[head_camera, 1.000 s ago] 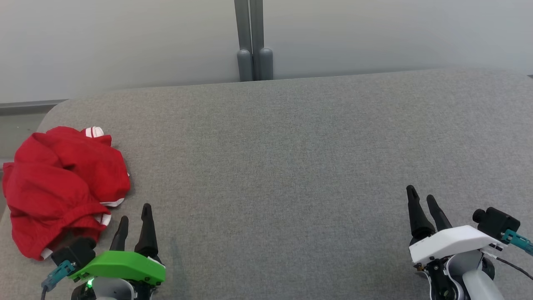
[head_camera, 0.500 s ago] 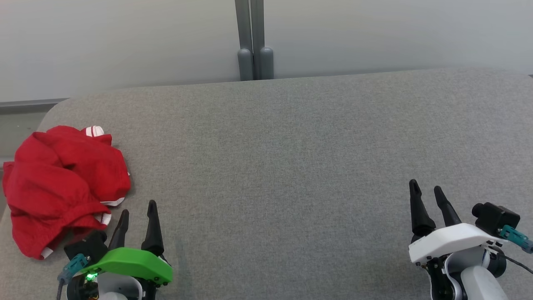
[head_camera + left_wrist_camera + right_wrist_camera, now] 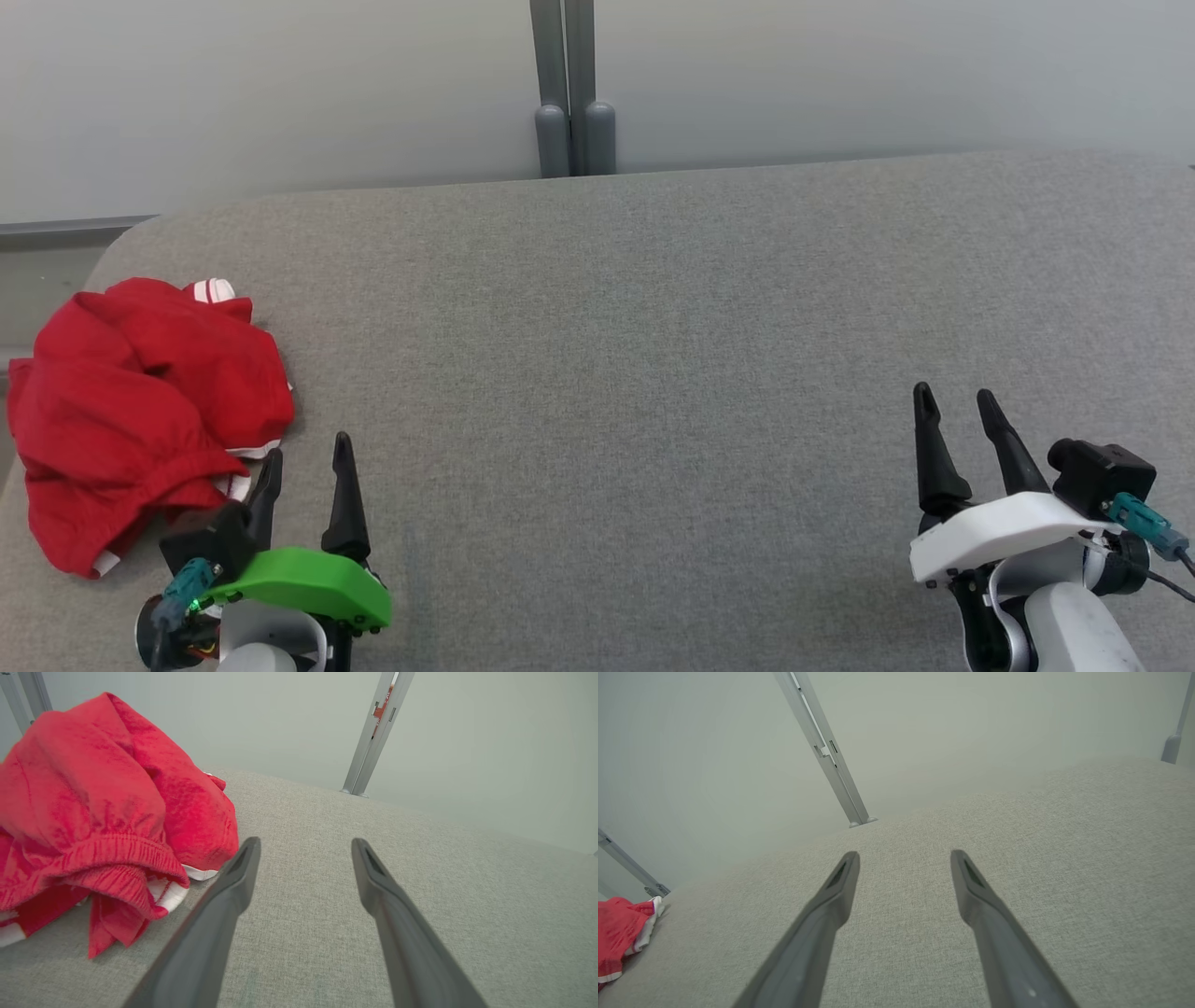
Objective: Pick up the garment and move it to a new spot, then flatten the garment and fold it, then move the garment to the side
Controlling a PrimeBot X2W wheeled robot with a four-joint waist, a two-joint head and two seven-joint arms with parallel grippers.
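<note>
Head view | one red garment (image 3: 140, 411), crumpled | left gripper (image 3: 307, 446), right gripper (image 3: 953, 391): two, both spread wide, holding nothing

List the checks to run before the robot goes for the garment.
1. Left jaws open and empty: ok.
2. Right jaws open and empty: ok.
3. Red shorts lie crumpled, not gripped: ok.
4. Left jaws lined up on the shorts: not ok; the heap sits to their left.
5. Bare gray fabric surface for a new spot: ok.
6. Shorts fully on the surface at its left edge: cannot tell.
</note>
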